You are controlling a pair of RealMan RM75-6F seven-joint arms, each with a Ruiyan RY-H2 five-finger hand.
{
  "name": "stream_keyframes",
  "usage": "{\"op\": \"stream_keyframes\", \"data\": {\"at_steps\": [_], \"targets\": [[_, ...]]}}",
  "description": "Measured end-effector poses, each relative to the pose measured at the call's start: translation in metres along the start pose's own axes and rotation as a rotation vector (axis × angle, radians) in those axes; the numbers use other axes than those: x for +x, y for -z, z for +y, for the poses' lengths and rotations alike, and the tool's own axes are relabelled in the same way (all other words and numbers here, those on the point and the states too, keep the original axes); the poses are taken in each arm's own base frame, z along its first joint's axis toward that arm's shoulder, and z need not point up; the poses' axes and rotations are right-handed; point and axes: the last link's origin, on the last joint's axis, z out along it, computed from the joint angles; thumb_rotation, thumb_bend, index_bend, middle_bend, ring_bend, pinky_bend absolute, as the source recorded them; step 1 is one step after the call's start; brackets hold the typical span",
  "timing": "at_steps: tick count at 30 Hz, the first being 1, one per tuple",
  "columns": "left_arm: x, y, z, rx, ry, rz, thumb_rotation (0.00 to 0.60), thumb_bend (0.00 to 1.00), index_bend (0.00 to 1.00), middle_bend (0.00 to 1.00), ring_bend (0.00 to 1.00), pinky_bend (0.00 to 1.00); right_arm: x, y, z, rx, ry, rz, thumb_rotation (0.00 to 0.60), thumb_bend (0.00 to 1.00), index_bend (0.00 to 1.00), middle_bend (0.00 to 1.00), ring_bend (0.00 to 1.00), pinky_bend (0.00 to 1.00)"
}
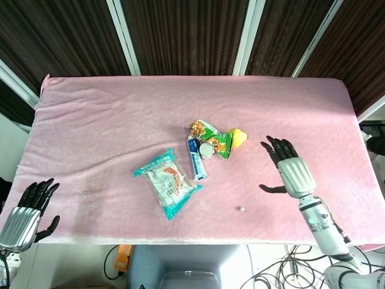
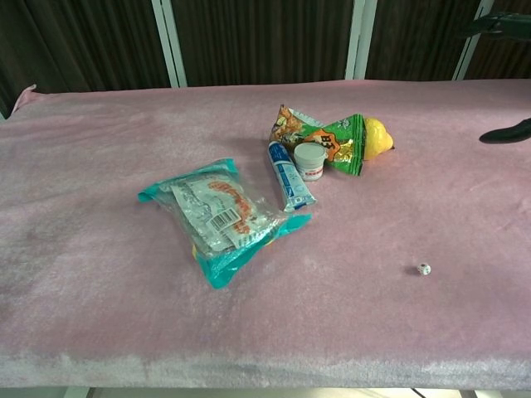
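My right hand (image 1: 293, 172) hovers above the pink cloth to the right of the item cluster, fingers spread and holding nothing; only its fingertips (image 2: 504, 133) show at the right edge of the chest view. A tiny white die (image 1: 240, 209) (image 2: 424, 269) lies alone on the cloth, left of and nearer than that hand. My left hand (image 1: 25, 211) hangs off the table's near-left corner, fingers apart and empty. A teal snack packet (image 1: 166, 183) (image 2: 220, 217) lies at centre. Behind it are a blue tube (image 1: 196, 159) (image 2: 289, 175), a small white jar (image 2: 310, 161), a green-orange pouch (image 1: 212, 137) (image 2: 328, 138) and a yellow lemon (image 1: 238, 138) (image 2: 376, 137).
The pink cloth (image 1: 108, 126) covers the whole table, whose far edge meets dark slatted panels (image 1: 180, 36). Cables (image 1: 277, 277) and an orange device (image 1: 124, 255) lie on the floor below the near edge.
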Motion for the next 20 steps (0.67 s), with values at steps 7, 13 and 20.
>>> {"op": "stream_keyframes", "data": {"at_steps": [7,13,20], "targets": [[-0.001,0.000,0.001,0.000,-0.008,0.001,0.600,0.40,0.00,0.00,0.00,0.04,0.000,0.083,0.041,-0.109,0.133,0.094,0.600,0.13,0.00,0.00,0.00,0.00],[-0.001,0.000,0.000,0.013,-0.016,0.006,0.600,0.40,0.00,0.00,0.00,0.04,-0.012,0.128,0.057,-0.149,0.196,0.070,0.600,0.13,0.00,0.00,0.00,0.00],[-0.001,0.001,0.000,0.020,-0.021,0.013,0.600,0.40,0.00,0.00,0.00,0.04,-0.018,0.128,0.057,-0.139,0.188,0.026,0.600,0.13,0.00,0.00,0.00,0.00]]}}
